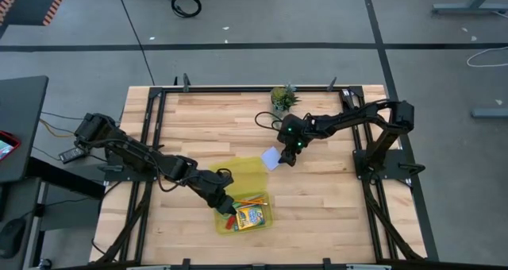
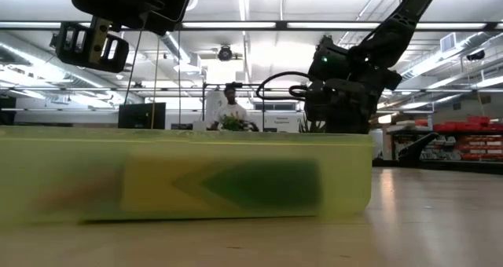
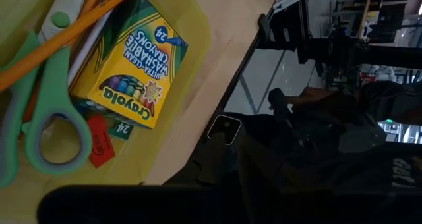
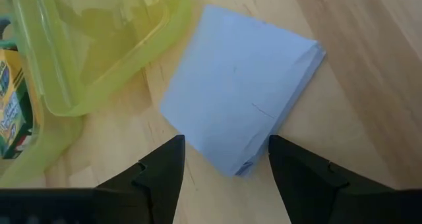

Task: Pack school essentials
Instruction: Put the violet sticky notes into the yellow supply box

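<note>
The translucent yellow case [image 1: 221, 226] lies open near the table's front, its lid [image 1: 248, 171] flat on the far side. Inside are the crayon box [image 3: 135, 59], green-handled scissors [image 3: 46, 105], orange pencils [image 3: 59, 36] and a small red block [image 3: 100, 140]. My left gripper [image 1: 225, 202] hangs over the case's left end. The pale blue note pad [image 4: 244, 85] lies flat on the wood just right of the lid. My right gripper [image 4: 224, 165] slants down over it, open, one finger on either side of the pad's nearest corner. My right gripper's fingers [image 4: 165, 171] stand on either side of the note pad's corner [image 4: 241, 165], slanting down from the table's right. I cannot tell whether they touch it. The pad lies flat on the table.
A small potted plant [image 1: 282, 98] stands at the far edge behind my right arm. The black frame rails [image 1: 151, 127] run along the table's sides. Bare wood lies to the right of the case and in front of the pad.
</note>
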Controlling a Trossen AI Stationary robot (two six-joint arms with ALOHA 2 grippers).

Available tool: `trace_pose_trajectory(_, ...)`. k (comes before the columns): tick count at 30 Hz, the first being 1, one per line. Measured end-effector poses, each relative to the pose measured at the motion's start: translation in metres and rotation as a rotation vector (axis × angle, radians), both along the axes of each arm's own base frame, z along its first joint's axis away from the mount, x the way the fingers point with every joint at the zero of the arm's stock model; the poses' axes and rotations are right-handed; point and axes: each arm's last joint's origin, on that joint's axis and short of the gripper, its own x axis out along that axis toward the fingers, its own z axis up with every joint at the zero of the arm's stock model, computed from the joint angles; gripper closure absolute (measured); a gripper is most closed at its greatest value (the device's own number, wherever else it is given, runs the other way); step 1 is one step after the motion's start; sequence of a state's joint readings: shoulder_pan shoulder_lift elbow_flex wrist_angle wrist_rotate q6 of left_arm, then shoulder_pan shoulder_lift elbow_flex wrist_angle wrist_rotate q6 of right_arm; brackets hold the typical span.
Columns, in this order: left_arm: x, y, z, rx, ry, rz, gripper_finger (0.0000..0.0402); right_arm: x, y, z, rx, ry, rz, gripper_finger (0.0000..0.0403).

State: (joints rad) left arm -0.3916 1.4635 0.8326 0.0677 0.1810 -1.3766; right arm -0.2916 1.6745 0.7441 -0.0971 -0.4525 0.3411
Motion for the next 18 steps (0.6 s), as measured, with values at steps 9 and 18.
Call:
trace_pose_trajectory(9, 0.0001, 0.0001, -0.0001, -0.018, 0.013, 0.014, 0.0356, 0.0, -0.0001, 0.0001, 0.017, -0.006, 0.008, 0.0178)
trace_pose_trajectory(18, 0.0001, 0.0001, -0.0001, -0.018, 0.013, 0.014, 0.0358, 0.0009, -0.0013, 0.0013, 0.044, -0.025, 0.009, 0.0178)
